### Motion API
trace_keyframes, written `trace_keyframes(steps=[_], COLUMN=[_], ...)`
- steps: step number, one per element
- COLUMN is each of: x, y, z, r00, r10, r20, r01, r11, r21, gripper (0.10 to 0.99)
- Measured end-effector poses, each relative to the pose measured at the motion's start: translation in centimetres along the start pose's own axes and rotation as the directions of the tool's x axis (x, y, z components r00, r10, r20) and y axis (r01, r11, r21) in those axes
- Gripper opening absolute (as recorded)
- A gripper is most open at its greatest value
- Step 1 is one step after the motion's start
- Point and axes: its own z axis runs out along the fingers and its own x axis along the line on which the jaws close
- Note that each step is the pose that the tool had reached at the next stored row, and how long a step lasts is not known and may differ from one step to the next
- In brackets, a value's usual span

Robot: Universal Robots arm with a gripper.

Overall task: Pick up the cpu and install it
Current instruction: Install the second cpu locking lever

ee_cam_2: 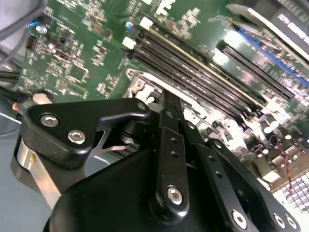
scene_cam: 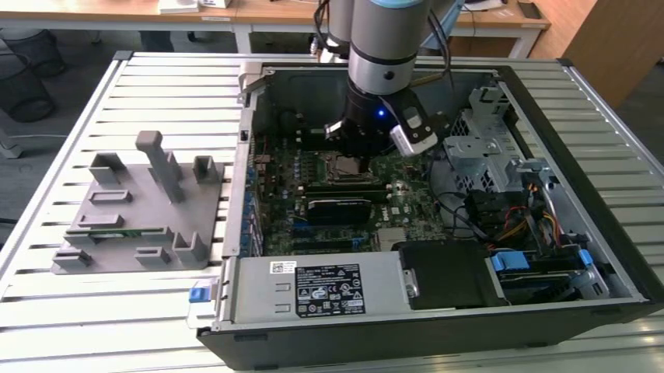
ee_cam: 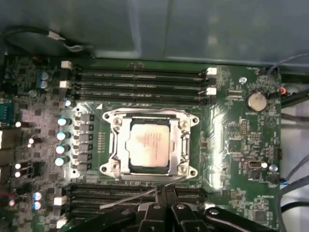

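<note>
Jaws (ee_cam: 162, 193) pressed together, gripping nothing. CPU (ee_cam: 150, 144) already seated in motherboard socket (ee_cam: 149, 145), just ahead of the jaws' tips. Risk: clipping socket frame or memory slots (ee_cam: 137, 77) nearby.

Slatted metal table (scene_cam: 155, 85) — grey holder (scene_cam: 140, 210), open computer case (scene_cam: 581, 155).
</note>
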Motion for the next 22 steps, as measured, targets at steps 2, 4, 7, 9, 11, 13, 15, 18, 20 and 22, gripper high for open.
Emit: trace_keyframes(steps=[2,4,7,9,11,13,15,18,20,22], x=[0.21,0.41,1.35,2.05,2.63,3.05,3.19,3.2,3.21,3.21], y=[-0.09,-0.38,-0.64,-0.68,-0.67,-0.68,-0.7,-0.71,-0.71,-0.74], z=[-0.01,0.02,0.08,0.13,0.22,0.41,0.76,1.3,1.59,1.65], r00=[1.0,1.0,1.0,1.0,1.0,0.9999,0.9999,0.9999,0.9999,0.9999], r10=[0.0,0.0,0.0,0.0,0.0,0.001,0.0,0.0,0.0,0.001], r20=[-0.0085,-0.0097,-0.0098,-0.0098,-0.0098,-0.0101,-0.0102,-0.0102,-0.0104,-0.0108], r01=[0.0,0.0,0.0,0.0,0.0,-0.001,-0.001,0.0,-0.001,-0.001], r11=[1.0,1.0,1.0,1.0,1.0,1.0,1.0,1.0,1.0,0.9998], r21=[0.0,-0.001,-0.001,-0.001,-0.001,-0.001,-0.001,-0.001,-0.002,-0.019], gripper=[0.106,0.106,0.106,0.106,0.106,0.106,0.106,0.106,0.106,0.106])
